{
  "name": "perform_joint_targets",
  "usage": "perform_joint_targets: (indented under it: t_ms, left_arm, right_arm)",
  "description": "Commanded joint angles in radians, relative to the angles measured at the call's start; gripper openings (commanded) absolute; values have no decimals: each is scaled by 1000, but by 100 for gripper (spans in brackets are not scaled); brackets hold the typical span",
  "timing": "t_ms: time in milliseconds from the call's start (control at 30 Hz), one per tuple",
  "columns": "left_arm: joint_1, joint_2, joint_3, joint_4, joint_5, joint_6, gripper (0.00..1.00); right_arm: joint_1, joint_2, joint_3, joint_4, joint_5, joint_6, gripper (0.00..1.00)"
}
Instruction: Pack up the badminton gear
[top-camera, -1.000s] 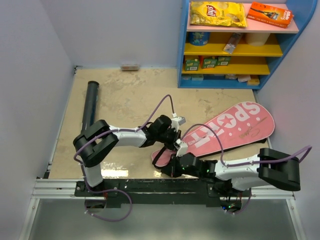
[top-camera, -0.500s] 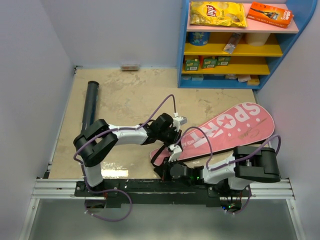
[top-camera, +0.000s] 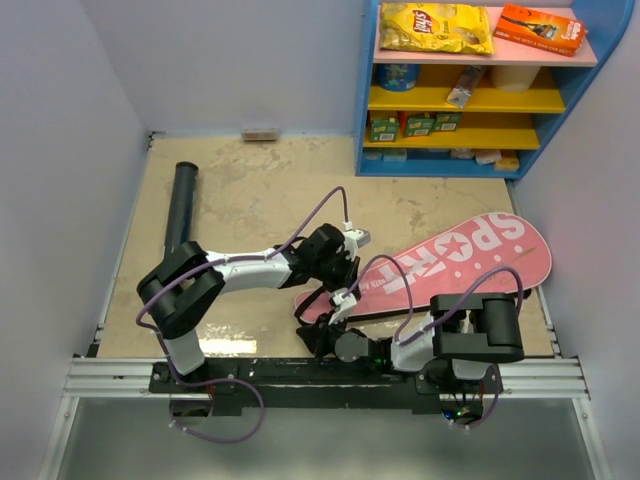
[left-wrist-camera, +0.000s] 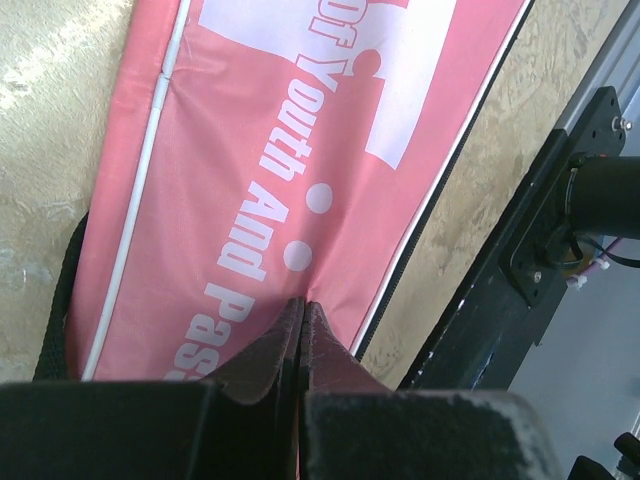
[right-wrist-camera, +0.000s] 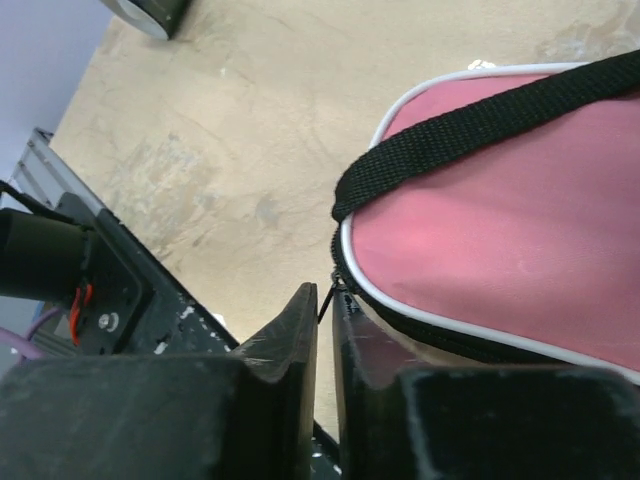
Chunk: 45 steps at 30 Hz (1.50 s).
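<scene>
Evidently limp fabric: we pinch the pink bag in the closed left gripper. The right gripper, barely parted, meets the zip pull; grip unclear.

The bag is coloured pink and lettered in white with SPORT and a star. Smaller white lettering and dots are printed along its narrow end, and it is edged with white piping. Its strap is woven in black, and a black zip is run beneath the piping. The tube is finished in black. The table is mottled in beige. The shelf unit is framed in blue, with yellow boards and a pink top board, where a yellow packet and an orange box are seen. The arms are clad in black and white, and purple cables are strung along them.
</scene>
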Motion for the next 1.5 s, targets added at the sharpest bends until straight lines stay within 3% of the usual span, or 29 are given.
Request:
perform_joint_targets:
  t_ms: [0,233,433,467,500,567,600,767,967,1167,1267,1400,1467]
  left_arm:
    - [-25,-35,43,49,30,-25,1]
    - [-23,-71,41,21,-2,-10,2]
    - [-20,-115,32,2,-33,6,3]
    - [-20,-121,30,-39,-39,9,3]
    - [-20,-129,27,-43,-57,15,3]
    - [-12,-156,15,-57,-77,20,3]
    - [-9,-169,12,-60,-101,24,3]
    - [50,-256,-37,-89,-169,41,6]
    - [205,-360,-132,-126,-197,58,6]
    - [308,-480,-164,-204,-281,86,12]
    - [337,-554,-157,-258,-339,102,21]
    - [354,-655,-126,-324,-459,139,59]
    - [360,-709,-97,-358,-488,153,67]
  right_arm:
    - [24,-59,23,157,1,-13,19]
    - [26,-254,-37,-29,21,25,46]
    - [26,-502,-40,-381,52,66,66]
    - [26,-543,-37,-506,66,74,70]
    - [27,-614,-26,-576,79,83,80]
    - [26,-694,-19,-755,128,102,85]
    - [26,-729,-13,-806,138,103,99]
    - [24,-886,56,-1062,190,31,99]
    - [-39,-750,271,-1352,176,45,99]
    - [-230,-647,356,-1350,20,-33,99]
    - [-298,-605,409,-1347,-11,-105,99]
    - [-371,-561,532,-1379,47,-164,99]
    - [-393,-519,590,-1423,96,-185,99]
